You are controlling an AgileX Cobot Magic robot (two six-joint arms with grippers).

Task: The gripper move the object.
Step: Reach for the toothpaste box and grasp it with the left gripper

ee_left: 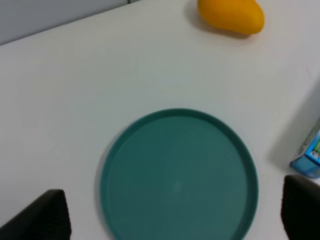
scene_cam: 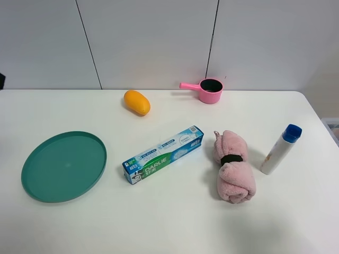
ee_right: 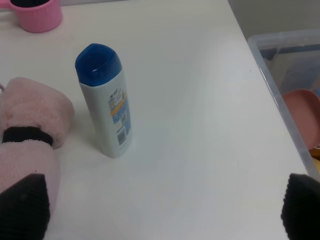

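The left hand (ee_left: 173, 215) hung over the plate (scene_cam: 63, 165) near the bench's (scene_cam: 169, 222) left edge, jaws wide and empty. The box (scene_cam: 163, 154) lay flat and slantwise mid-bench, just beside the plate, its far end near the towel (scene_cam: 233, 166). The right hand (ee_right: 163, 207), also wide and empty, hovered by the bottle (ee_right: 106, 102) near the right edge. Gripped off-centre, the slim box might swivel or slip; a reach from the right might knock the bottle.
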